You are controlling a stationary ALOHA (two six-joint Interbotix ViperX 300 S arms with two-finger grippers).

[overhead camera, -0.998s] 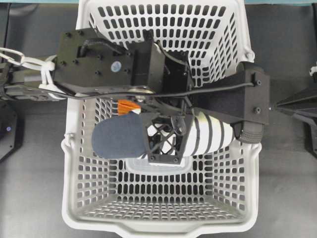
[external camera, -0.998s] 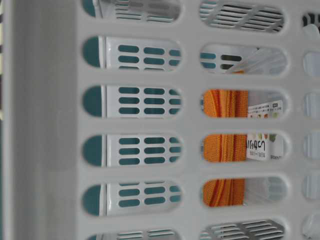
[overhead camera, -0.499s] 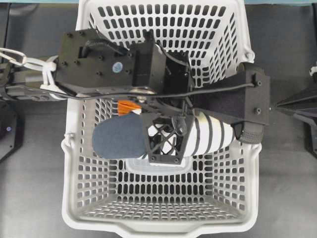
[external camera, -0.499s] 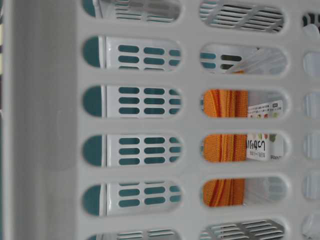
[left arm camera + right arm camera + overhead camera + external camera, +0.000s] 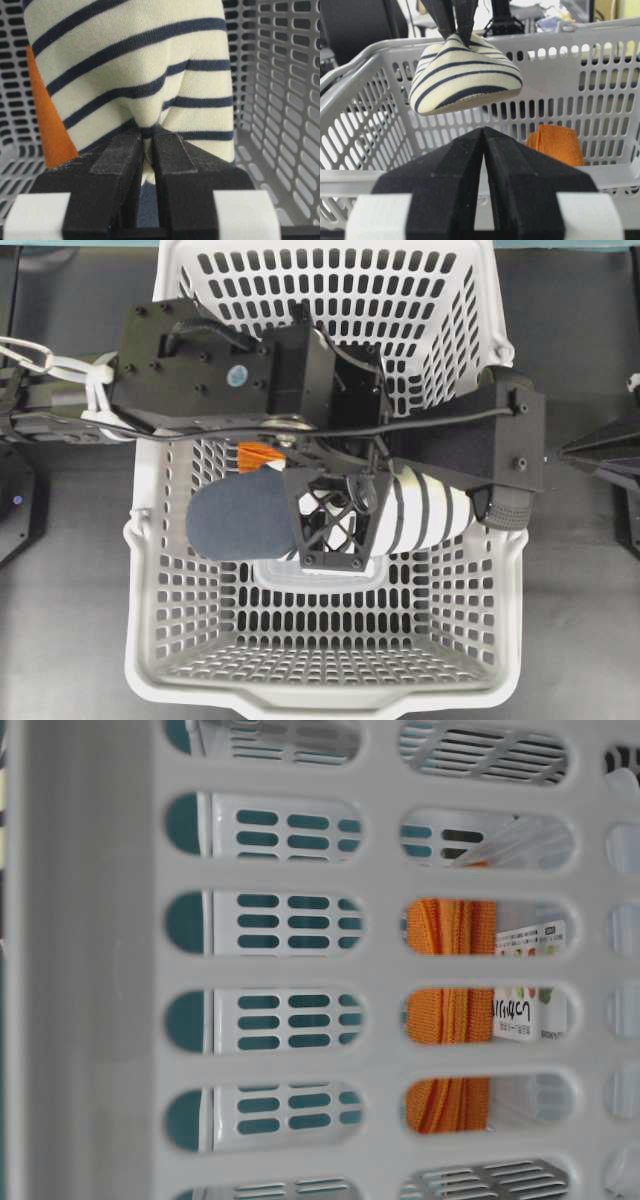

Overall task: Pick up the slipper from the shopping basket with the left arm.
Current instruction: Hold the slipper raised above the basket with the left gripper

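The slipper (image 5: 240, 525), cream with navy stripes and a navy insole, hangs inside the light grey shopping basket (image 5: 300, 702), clear of its floor. My left gripper (image 5: 335, 525) is shut on the slipper's striped upper. In the left wrist view the jaws (image 5: 148, 137) pinch a fold of the striped fabric (image 5: 135, 60). In the right wrist view the slipper (image 5: 465, 75) hangs from the left fingers (image 5: 455, 20) at the height of the basket rim (image 5: 370, 50). My right gripper (image 5: 483, 131) is shut and empty outside the basket, at the right edge of the overhead view (image 5: 575, 450).
A folded orange cloth (image 5: 555, 142) lies on the basket floor under the slipper; it also shows in the overhead view (image 5: 258, 453), the left wrist view (image 5: 50, 120) and the table-level view (image 5: 450, 1015). The basket's black handle (image 5: 505, 440) lies across its right side.
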